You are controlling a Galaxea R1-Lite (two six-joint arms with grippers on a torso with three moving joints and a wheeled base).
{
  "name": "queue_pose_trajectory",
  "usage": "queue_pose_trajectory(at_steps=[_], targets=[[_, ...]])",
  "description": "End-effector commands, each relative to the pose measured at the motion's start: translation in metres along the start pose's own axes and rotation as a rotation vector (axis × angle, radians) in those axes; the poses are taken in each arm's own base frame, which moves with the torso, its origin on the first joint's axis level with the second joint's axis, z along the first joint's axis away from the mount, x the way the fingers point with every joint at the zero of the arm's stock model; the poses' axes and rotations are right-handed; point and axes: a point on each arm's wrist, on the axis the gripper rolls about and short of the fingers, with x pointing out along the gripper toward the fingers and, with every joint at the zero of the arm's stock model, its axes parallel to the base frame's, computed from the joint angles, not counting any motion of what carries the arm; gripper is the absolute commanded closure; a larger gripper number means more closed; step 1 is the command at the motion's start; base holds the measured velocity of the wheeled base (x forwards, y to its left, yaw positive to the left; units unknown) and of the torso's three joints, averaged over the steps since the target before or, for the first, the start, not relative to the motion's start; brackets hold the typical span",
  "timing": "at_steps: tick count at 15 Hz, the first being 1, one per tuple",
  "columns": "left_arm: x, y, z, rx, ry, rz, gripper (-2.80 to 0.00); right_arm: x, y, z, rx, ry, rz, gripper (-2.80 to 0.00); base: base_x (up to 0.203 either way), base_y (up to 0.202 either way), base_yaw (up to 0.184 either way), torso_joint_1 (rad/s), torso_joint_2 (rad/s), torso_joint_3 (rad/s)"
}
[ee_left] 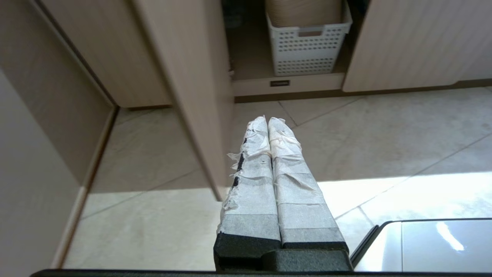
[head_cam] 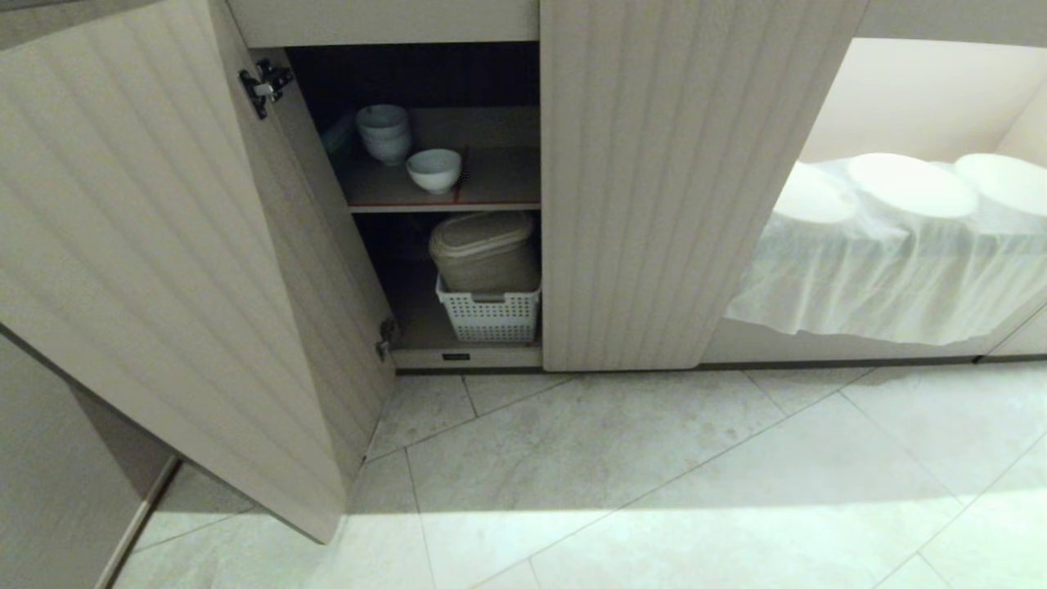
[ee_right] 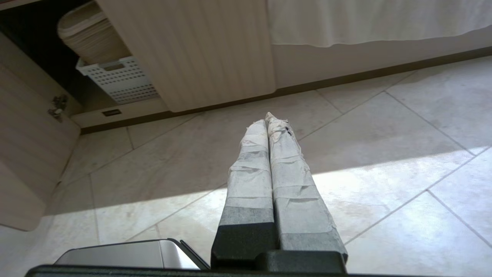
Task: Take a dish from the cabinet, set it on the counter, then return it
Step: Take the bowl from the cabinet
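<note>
Pale marbled floor tiles (head_cam: 654, 474) run up to the low beige ribbed-door cabinet (head_cam: 687, 180), its left door (head_cam: 164, 245) swung open. On its bottom level a white perforated plastic basket (head_cam: 489, 315) holds a tan lidded bin (head_cam: 484, 249), partly hidden by the closed door. On the red-edged shelf above, the small glossy white round bowl (head_cam: 433, 169) sits in front of stacked pale bowls (head_cam: 384, 133). The left gripper (ee_left: 268, 120) and right gripper (ee_right: 266, 117) hang over the floor, tape-wrapped fingers pressed together, empty.

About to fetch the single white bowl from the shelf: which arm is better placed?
Probably left. The white bowl sits in the opening on the robot's left, and the closed door blocks the right side. Both tools, left and right, hang shut over the floor.
</note>
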Motion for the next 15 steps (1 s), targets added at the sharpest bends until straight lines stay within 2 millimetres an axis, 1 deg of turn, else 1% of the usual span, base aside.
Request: queue_pose_trajectory(at_steps=[1,6,8,15], targets=[[0.0001,0.0,0.0001,0.0,0.0,0.001,0.0,0.0,0.0,0.0001,0.0,-0.001,0.0,0.0,0.0,-0.2,0.0,0.006,0.0,0.002],[0.0001,0.0,0.0,-0.004,0.001,0.001,0.0,0.0,0.0,0.0,0.002,0.0,0.0,0.0,0.0,-0.195,-0.001,0.002,0.0,0.001],[0.0001,0.0,0.0,-0.004,0.001,0.002,0.0,0.0,0.0,0.0,0.002,-0.001,0.0,0.0,0.0,-0.13,0.001,0.002,0.0,0.0],[0.0001,0.0,0.0,-0.004,0.001,0.002,0.0,0.0,0.0,0.0,0.001,0.0,0.0,0.0,0.0,0.0,0.0,0.0,0.0,0.0]])
